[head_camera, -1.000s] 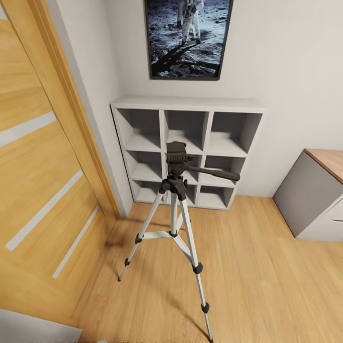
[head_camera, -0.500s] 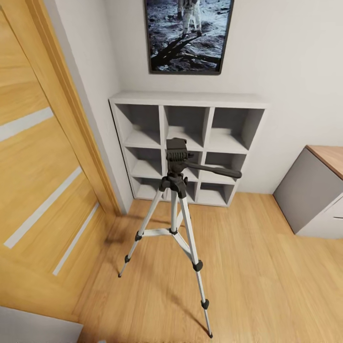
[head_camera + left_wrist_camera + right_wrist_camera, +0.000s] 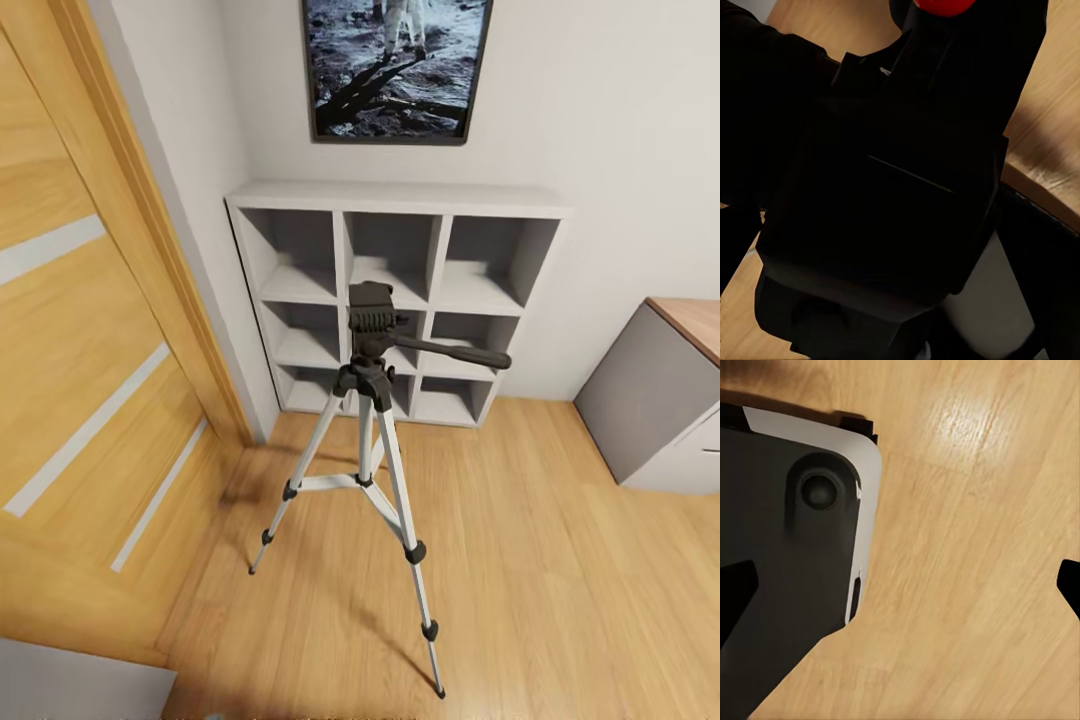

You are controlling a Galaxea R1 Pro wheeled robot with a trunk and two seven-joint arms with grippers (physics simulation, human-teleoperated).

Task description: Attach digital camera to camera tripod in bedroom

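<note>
Against the left pincer, digital camera point(image 3: 892, 180)

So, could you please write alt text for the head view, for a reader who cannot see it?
A camera tripod stands on a light wood floor before a white cube shelf, its black pan handle pointing right. A wooden door is at left, a moon-landing picture above.

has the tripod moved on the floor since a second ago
No. The camera tripod keeps its place against the white shelving; both shifted together, so the head camera moved.
</note>
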